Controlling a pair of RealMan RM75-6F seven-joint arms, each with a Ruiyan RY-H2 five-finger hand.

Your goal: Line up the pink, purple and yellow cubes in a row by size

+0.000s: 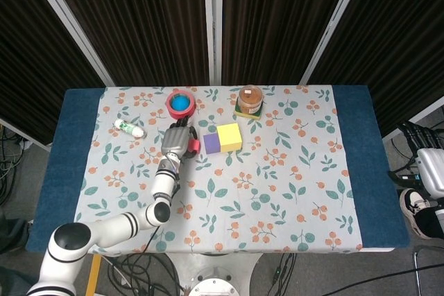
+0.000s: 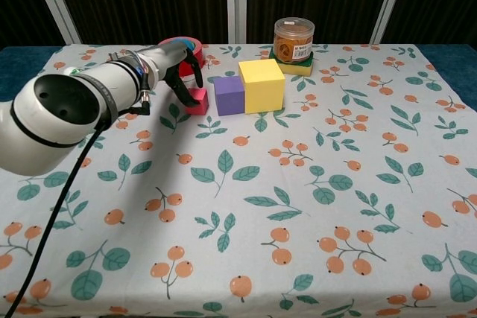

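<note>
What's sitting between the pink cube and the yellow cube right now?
The purple cube sits between the pink cube and the yellow cube, touching the yellow one; clearest in the chest view.

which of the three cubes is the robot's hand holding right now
The pink cube, the smallest one. The left hand has its fingers around it at the left end of the row, while the purple cube and the bigger yellow cube sit untouched beside it.
</note>
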